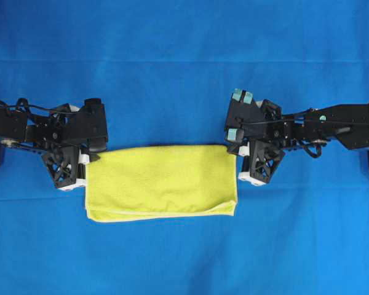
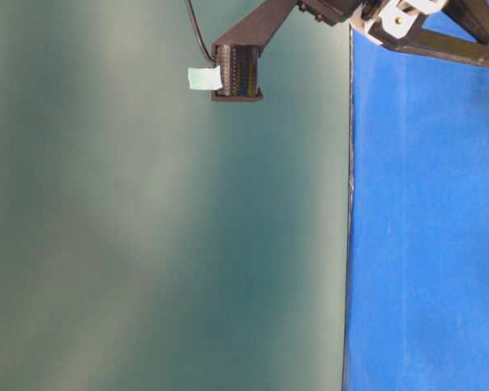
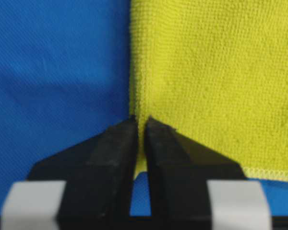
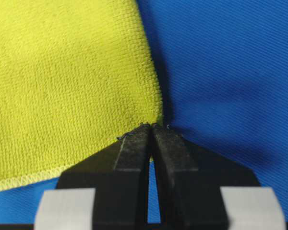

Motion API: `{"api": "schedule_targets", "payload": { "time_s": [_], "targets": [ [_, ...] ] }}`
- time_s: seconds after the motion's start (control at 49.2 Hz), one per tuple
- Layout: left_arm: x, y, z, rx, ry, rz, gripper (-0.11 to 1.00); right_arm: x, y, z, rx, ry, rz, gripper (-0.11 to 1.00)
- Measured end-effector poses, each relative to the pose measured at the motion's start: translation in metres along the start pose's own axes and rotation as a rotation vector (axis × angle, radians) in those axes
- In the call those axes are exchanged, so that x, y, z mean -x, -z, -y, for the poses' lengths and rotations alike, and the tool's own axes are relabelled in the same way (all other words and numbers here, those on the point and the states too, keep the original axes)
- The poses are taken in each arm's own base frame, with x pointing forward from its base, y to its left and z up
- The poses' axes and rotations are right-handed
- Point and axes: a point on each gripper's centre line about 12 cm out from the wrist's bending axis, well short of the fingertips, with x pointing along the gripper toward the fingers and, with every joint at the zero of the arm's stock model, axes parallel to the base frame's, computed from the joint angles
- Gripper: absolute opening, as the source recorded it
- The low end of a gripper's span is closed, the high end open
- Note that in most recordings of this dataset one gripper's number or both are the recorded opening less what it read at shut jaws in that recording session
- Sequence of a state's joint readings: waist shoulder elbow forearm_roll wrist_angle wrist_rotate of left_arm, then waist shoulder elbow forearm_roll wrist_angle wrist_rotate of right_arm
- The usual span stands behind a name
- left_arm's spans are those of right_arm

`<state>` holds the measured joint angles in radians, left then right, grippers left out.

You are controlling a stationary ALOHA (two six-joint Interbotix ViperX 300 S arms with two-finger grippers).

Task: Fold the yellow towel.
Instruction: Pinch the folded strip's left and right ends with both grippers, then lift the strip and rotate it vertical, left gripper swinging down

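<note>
Folded in half, the yellow towel (image 1: 162,182) lies mid-surface (image 1: 172,258) overhead; wrist views also reveal the left end effector (image 3: 139,120) pinching its 9 o'clock edge, the right end effector (image 4: 151,127) its 3 o'clock edge.

I work in a lab-style test rig: a plain blue cloth (image 1: 172,74) covers the whole surface under my hands, with a bare grey-green backdrop (image 2: 147,244) beside it.
</note>
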<state>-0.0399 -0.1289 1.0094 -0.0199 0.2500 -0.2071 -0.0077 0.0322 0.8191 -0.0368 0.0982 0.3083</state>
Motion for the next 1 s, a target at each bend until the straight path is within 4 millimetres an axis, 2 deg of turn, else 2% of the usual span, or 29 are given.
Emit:
{"api": "schedule_targets", "payload": {
  "time_s": [0.244, 0.427, 0.753, 0.875, 0.997],
  "targets": [
    [0.001, -0.002, 0.002, -0.003, 0.001, -0.003, 0.01, 0.0, -0.001, -0.002, -0.005, -0.004, 0.004, 0.01],
    [0.009, -0.013, 0.006, -0.009, 0.009, 0.015, 0.01, 0.005, -0.007, -0.004, -0.01, -0.008, 0.017, 0.01],
    [0.066, -0.052, 0.024, 0.014, 0.049, 0.1, 0.01, 0.066, -0.033, -0.01, -0.019, -0.022, 0.085, 0.01],
    [0.088, -0.06, 0.028, 0.01, 0.063, 0.134, 0.01, 0.088, -0.039, -0.011, -0.02, -0.031, 0.121, 0.01],
    [0.107, -0.064, 0.03, 0.009, 0.081, 0.191, 0.01, 0.101, -0.043, -0.012, -0.021, -0.04, 0.153, 0.01]
  ]
}}
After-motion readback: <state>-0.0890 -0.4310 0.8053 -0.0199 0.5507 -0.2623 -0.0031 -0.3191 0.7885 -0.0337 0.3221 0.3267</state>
